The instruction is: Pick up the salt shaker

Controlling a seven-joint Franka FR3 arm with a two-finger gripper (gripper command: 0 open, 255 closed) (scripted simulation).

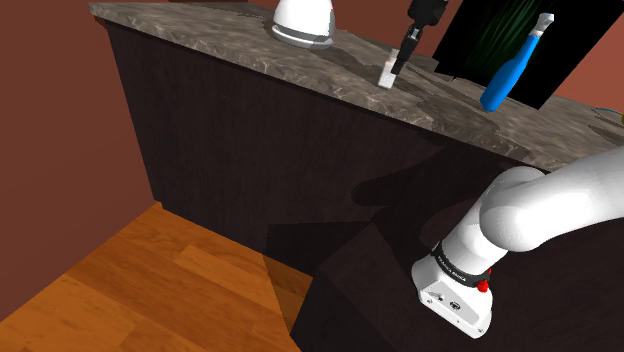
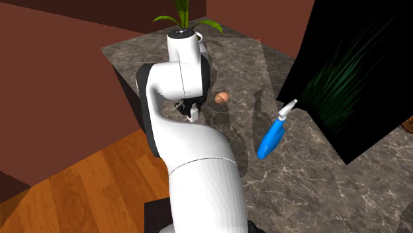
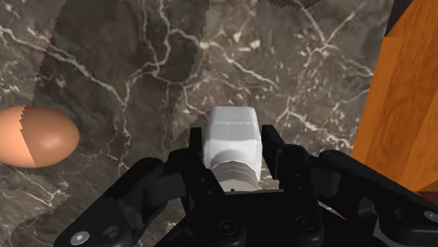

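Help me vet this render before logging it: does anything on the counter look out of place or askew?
The blue spray bottle stands upright on the marbled counter. A brown egg sits loose beside the white salt shaker, which the gripper clasps. Nothing looks spilled or broken.

Brown egg, blue spray bottle and potted plant on a dark marble counter.

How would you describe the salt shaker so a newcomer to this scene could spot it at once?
Look at the dark marble countertop, near its edge over the wooden floor. There the black gripper clasps the salt shaker between its fingers. It is small, white and boxy, unlike the round brown egg beside it and the blue spray bottle.
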